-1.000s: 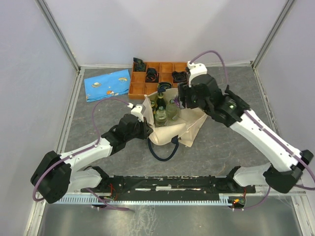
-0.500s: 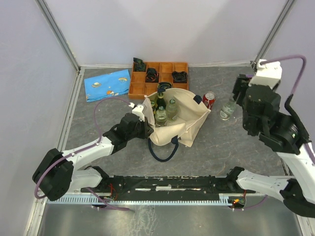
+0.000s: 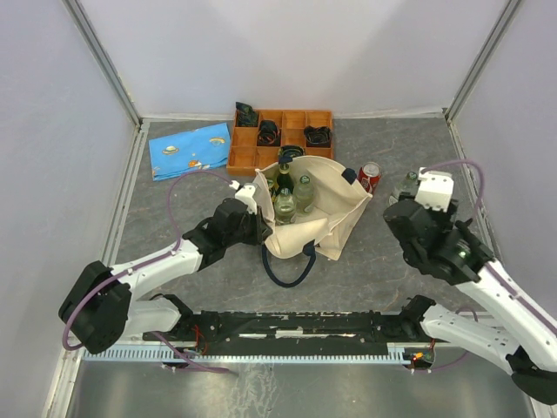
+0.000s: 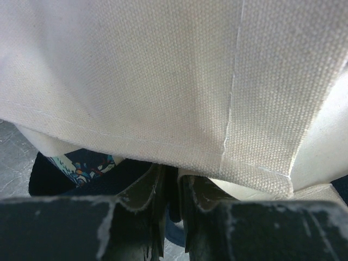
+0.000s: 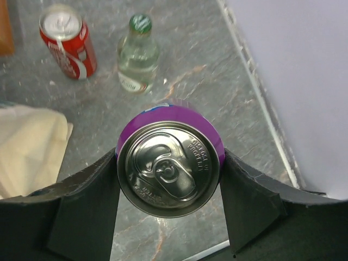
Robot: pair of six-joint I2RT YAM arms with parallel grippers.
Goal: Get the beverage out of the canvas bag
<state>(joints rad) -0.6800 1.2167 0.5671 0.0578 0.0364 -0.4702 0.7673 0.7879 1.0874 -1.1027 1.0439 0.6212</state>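
Note:
The cream canvas bag [image 3: 335,218] lies open mid-table with several glass bottles [image 3: 285,205] standing in its mouth. My left gripper [image 3: 259,228] is shut on the bag's left edge. In the left wrist view the canvas [image 4: 163,81] fills the frame, and the closed fingers [image 4: 145,190] pinch its edge. My right gripper [image 5: 169,168] is shut on a purple can [image 5: 168,163], gripping its sides, above the grey table right of the bag. In the top view the right gripper is hidden under its wrist [image 3: 418,222], and the can is hidden too.
A red can [image 3: 370,177] and a clear green-capped bottle [image 3: 406,185] stand upright right of the bag; both show ahead of the right gripper [image 5: 68,41] [image 5: 138,54]. An orange tray [image 3: 283,135] and a blue pouch [image 3: 190,150] lie at the back. The right wall edge [image 5: 261,109] is close.
My right arm left the bag's mouth, swung high to the right, then came down and nearer, right of the bag, with the purple can. The left gripper stayed on the bag.

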